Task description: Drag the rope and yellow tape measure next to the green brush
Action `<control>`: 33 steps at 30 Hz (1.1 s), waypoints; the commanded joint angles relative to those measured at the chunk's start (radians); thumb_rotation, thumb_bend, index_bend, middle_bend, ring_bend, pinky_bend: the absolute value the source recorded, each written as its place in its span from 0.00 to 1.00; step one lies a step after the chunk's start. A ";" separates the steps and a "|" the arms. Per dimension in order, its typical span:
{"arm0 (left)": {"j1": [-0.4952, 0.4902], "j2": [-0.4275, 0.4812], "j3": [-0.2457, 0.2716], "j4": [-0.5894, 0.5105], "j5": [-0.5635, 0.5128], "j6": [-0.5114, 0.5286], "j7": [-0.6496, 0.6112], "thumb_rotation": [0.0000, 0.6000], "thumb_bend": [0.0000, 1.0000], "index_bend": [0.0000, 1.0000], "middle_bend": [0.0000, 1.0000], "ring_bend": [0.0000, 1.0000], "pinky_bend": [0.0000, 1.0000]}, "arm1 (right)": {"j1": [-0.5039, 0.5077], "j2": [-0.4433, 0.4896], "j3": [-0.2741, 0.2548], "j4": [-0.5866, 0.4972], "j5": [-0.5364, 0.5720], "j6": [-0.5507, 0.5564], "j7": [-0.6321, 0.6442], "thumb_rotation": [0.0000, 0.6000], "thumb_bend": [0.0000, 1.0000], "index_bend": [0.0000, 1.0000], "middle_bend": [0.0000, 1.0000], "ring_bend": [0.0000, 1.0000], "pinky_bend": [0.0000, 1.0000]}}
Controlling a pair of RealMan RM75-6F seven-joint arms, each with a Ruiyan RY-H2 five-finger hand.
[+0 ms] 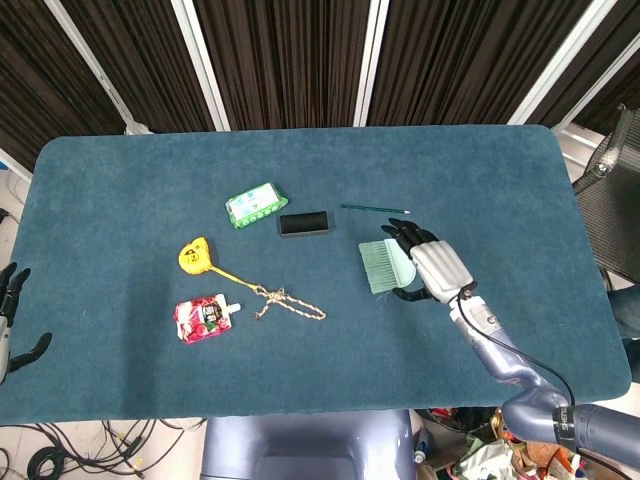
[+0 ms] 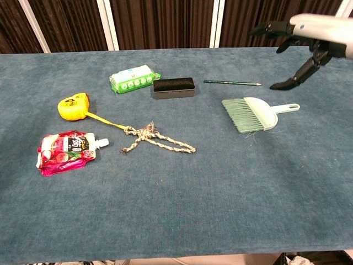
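The yellow tape measure (image 1: 195,255) (image 2: 74,106) lies at the table's left, its strip running to the knotted rope (image 1: 288,302) (image 2: 154,139). The pale green brush (image 1: 384,264) (image 2: 255,112) lies right of centre, handle to the right. My right hand (image 1: 432,266) (image 2: 306,33) hovers above the brush's handle with its fingers spread and nothing in them. My left hand (image 1: 10,322) hangs off the table's left edge, fingers apart, holding nothing; the chest view does not show it.
A green wipes pack (image 1: 256,204) (image 2: 134,78), a black eraser block (image 1: 305,223) (image 2: 173,86) and a green pencil (image 1: 374,208) (image 2: 231,83) lie behind the rope and brush. A red drink pouch (image 1: 204,317) (image 2: 65,151) sits near the front left.
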 commanded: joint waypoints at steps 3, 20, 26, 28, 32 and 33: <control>0.000 -0.001 0.000 -0.002 -0.003 -0.002 -0.001 1.00 0.24 0.04 0.00 0.00 0.00 | -0.019 -0.042 -0.050 -0.003 -0.036 0.013 -0.028 1.00 0.13 0.05 0.00 0.02 0.15; 0.001 0.001 -0.005 -0.006 -0.020 -0.007 -0.003 1.00 0.24 0.04 0.00 0.00 0.00 | -0.026 -0.353 -0.120 0.252 -0.129 0.052 -0.057 1.00 0.22 0.32 0.00 0.02 0.15; 0.002 0.001 -0.008 -0.012 -0.031 -0.009 0.003 1.00 0.24 0.04 0.00 0.00 0.00 | -0.020 -0.425 -0.113 0.327 -0.142 0.054 -0.021 1.00 0.27 0.38 0.00 0.02 0.15; 0.002 0.001 -0.008 -0.013 -0.034 -0.010 0.005 1.00 0.24 0.04 0.00 0.00 0.00 | -0.018 -0.445 -0.114 0.345 -0.146 0.052 -0.012 1.00 0.29 0.40 0.00 0.02 0.15; 0.002 0.000 -0.009 -0.014 -0.035 -0.010 0.006 1.00 0.24 0.04 0.00 0.00 0.00 | -0.014 -0.473 -0.112 0.367 -0.152 0.048 0.002 1.00 0.30 0.41 0.00 0.02 0.15; 0.002 0.000 -0.010 -0.014 -0.036 -0.010 0.006 1.00 0.24 0.04 0.00 0.00 0.00 | -0.013 -0.478 -0.111 0.371 -0.153 0.047 0.006 1.00 0.30 0.41 0.00 0.02 0.15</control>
